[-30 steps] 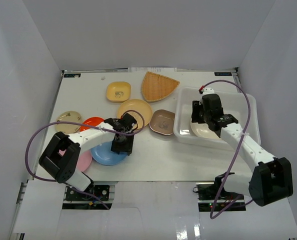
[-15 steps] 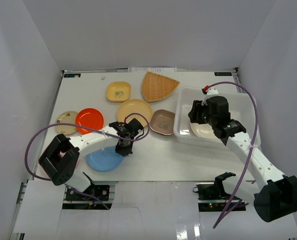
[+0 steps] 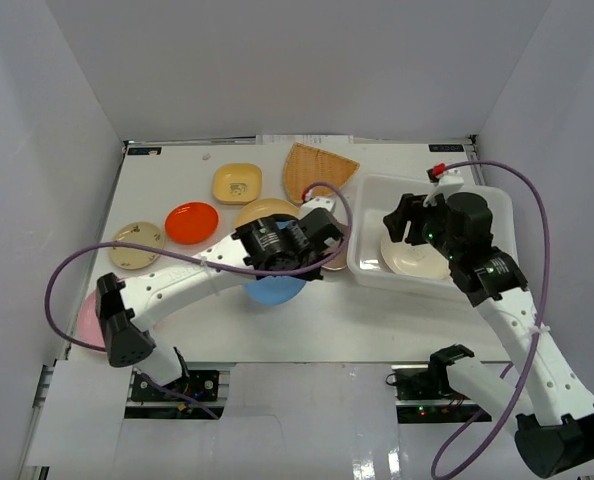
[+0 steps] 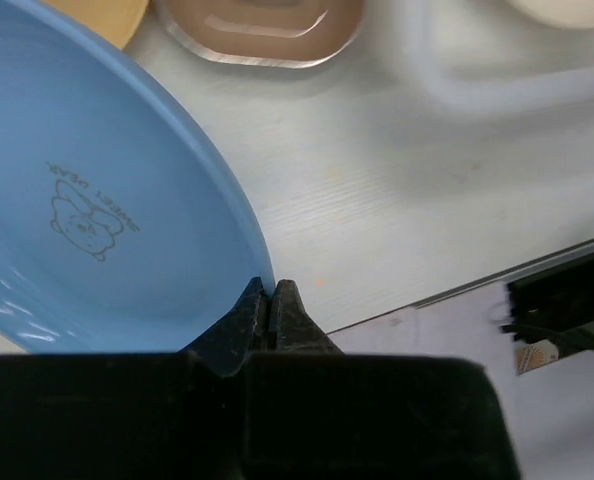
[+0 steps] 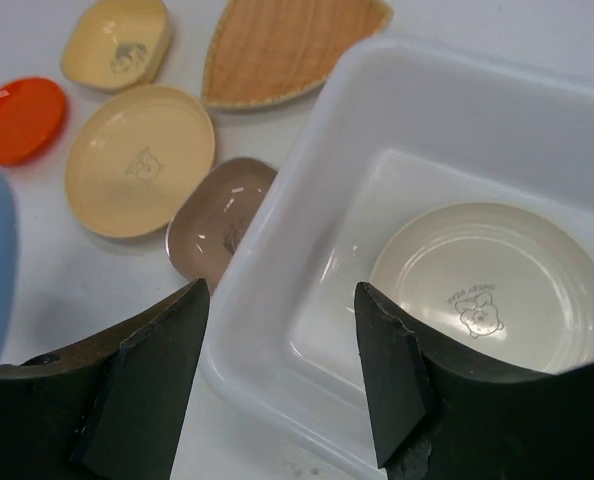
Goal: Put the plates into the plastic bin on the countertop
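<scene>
left gripper [image 4: 270,300], jaws pinched on the rim of the blue plate [image 4: 97,200], holds it tilted above the countertop [image 4: 377,200], near the plastic bin [image 5: 317,140]; the plate should clear the bin's left wall and be let go low over the cream plate [image 5: 497,290] inside. left arm [image 3: 177,280] stretched forward and rightward, wrist down; right gripper [image 5: 277,300], fingers spread and empty, hovers over that same wall.

White tube links run between chunky black joints on the left arm [image 3: 177,283] and right arm [image 3: 512,310]. A purple cable [image 3: 49,295] loops off each. The right gripper [image 5: 279,290] has matte black wedge fingers [image 5: 147,380], and a red tag [image 3: 438,170] marks its wrist.
</scene>
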`<state>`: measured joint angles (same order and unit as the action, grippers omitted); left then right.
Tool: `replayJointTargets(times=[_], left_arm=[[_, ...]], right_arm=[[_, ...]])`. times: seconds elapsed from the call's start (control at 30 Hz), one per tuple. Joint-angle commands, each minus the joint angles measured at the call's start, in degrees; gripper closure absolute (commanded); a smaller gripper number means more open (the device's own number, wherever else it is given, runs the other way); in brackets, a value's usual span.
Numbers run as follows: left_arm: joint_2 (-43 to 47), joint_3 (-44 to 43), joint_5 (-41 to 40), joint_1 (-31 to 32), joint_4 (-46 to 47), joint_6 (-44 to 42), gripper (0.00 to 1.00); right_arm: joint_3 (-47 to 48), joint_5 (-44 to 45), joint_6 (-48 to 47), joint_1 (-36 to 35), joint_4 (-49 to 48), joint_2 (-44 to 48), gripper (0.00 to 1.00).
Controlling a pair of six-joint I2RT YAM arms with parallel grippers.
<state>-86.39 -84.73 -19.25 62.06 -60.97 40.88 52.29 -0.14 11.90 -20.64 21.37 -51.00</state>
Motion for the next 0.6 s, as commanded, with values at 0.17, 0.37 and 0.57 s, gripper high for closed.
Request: replayJointTargets(times=[0.17, 0.37, 0.57], left_arm=[[-24.68, -37.14, -5.19, 4.91, 6.12, -13.35, 1.00], [-36.82, -53.97, -3.52, 4.65, 17.26, -18.73, 1.00], [-41.20, -48.68, 2.36, 3.68, 36.96, -20.49, 1.00]], right_arm=[[19.24, 8.22, 1.19, 0.17, 5.09, 11.27, 0.33], [25.05, 15.51, 2.25, 0.17, 5.88, 17.86, 0.38], [23.38, 23.95, 0.49, 0.08, 6.76, 22.44, 0.41]])
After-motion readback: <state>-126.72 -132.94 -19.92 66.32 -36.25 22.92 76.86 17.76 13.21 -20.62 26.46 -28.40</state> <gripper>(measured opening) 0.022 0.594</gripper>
